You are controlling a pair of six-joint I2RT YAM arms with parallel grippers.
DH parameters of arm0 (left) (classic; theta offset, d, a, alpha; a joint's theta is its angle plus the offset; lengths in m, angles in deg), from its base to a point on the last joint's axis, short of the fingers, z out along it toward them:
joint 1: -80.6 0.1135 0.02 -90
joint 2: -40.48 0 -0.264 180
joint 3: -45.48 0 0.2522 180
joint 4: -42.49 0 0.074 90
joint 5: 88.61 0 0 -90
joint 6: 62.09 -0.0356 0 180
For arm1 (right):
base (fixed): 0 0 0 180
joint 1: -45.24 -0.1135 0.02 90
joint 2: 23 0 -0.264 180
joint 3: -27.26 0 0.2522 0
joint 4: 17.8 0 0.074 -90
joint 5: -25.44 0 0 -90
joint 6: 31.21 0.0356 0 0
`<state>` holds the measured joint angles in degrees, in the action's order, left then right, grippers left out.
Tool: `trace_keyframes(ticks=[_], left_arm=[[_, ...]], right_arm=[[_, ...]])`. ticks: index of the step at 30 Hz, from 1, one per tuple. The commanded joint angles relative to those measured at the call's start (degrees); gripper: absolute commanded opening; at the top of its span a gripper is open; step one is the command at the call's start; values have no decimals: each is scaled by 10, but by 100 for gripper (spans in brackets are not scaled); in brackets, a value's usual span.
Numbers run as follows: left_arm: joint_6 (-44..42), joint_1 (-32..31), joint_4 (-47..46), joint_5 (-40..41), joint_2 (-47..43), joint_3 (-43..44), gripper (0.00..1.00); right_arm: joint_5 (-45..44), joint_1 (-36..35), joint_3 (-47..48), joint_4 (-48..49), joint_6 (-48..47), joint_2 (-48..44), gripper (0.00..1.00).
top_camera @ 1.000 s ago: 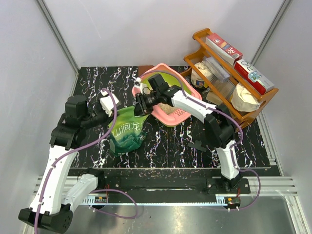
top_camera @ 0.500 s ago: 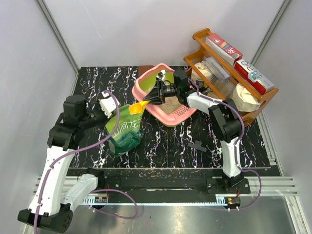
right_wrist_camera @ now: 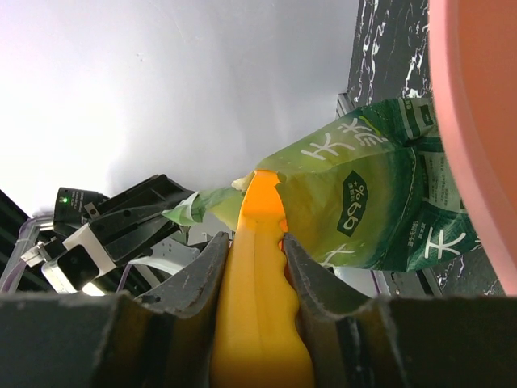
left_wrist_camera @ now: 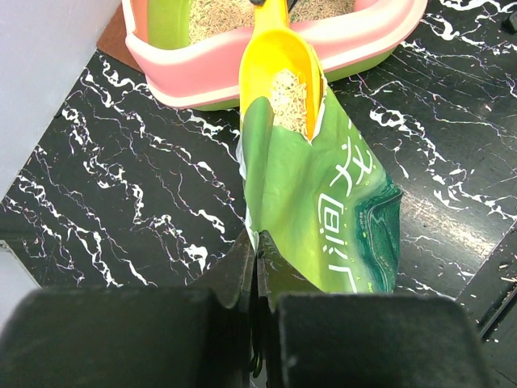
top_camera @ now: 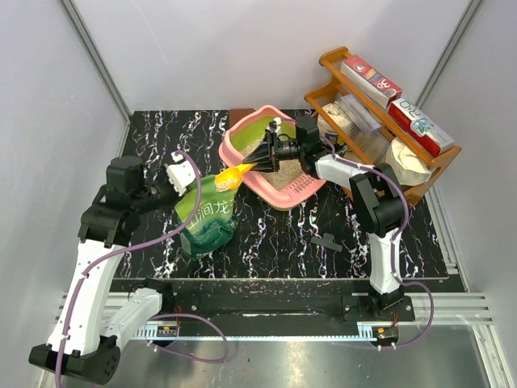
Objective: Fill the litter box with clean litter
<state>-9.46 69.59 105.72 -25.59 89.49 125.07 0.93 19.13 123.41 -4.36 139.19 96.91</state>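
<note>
The pink litter box [top_camera: 284, 192] with green inner walls stands at the table's back centre. Clean litter [top_camera: 280, 169] lies on its floor. My right gripper [top_camera: 271, 151] reaches over the box from the right and is shut on the handle of a yellow scoop [top_camera: 233, 173]. The scoop's bowl [left_wrist_camera: 279, 77] holds clean litter [left_wrist_camera: 289, 101] at the open mouth of the green bag [left_wrist_camera: 331, 210]. My left gripper [left_wrist_camera: 257, 242] is shut on the bag's top edge. In the right wrist view the gripper [right_wrist_camera: 252, 238] clamps the scoop [right_wrist_camera: 258, 315], with the bag [right_wrist_camera: 363, 202] beyond.
A brown wooden rack [top_camera: 365, 166] with boxes and tubs stands right of the litter box, close to my right arm. A small black piece [top_camera: 327, 241] lies on the marbled table in front. Grey walls close in the back and sides.
My right gripper has drawn the scoop up from inside the bag to the bag's mouth, where its bowl now sits with litter. The left gripper has barely moved.
</note>
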Motion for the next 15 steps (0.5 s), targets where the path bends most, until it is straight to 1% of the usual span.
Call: trace_keyframes(ticks=[1,6,10,15], left_arm=[[-10,1,14,26,-3,15,0],[-7,1,9,26,-8,19,0],[-10,1,6,30,-9,22,0],[-10,1,-1,35,-12,21,0]], right_arm=[[11,19,5,37,-2,-63,0],[16,21,1,24,-31,-83,0],[20,27,7,-12,-62,-95,0],[30,36,-5,-30,-73,-99,0]])
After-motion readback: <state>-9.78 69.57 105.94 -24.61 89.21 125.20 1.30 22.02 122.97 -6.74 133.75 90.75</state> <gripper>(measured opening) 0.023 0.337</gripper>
